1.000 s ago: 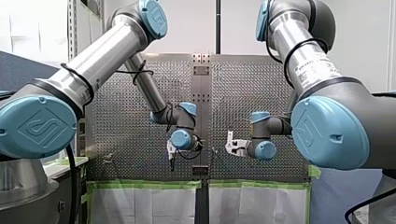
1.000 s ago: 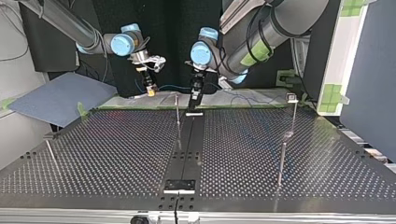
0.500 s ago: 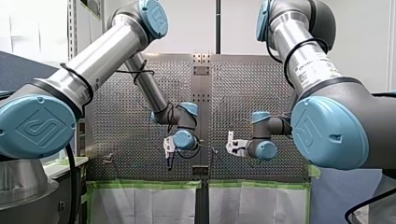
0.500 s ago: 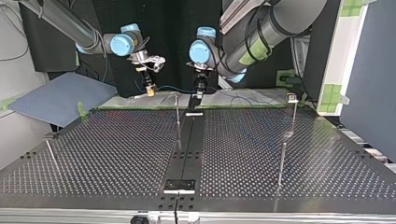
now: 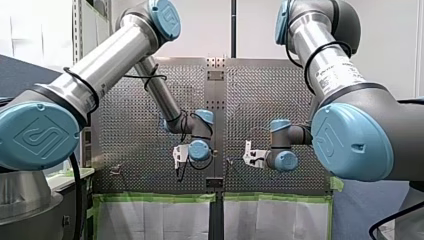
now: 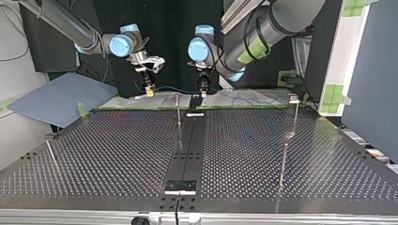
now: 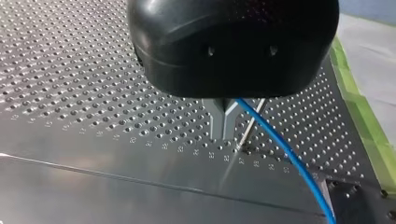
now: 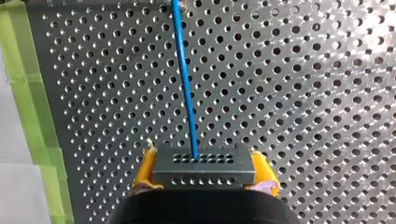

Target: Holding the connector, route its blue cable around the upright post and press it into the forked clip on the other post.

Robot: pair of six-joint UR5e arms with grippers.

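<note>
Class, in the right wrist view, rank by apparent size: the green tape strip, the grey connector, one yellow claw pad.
Largest: green tape strip, running beside the perforated table.
Next: grey connector, though nearness to the camera inflates it.
Smallest: yellow claw pad, only a sliver beside the connector.

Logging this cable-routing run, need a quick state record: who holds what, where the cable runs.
right gripper: yellow pads, shut on connector
blue cable: leaves the connector, runs ahead over the perforated table
left gripper: fingertips together; cable passes by the fingers' base, grip on it unclear
thin post: upright, just beside left gripper, cable next to it
</note>
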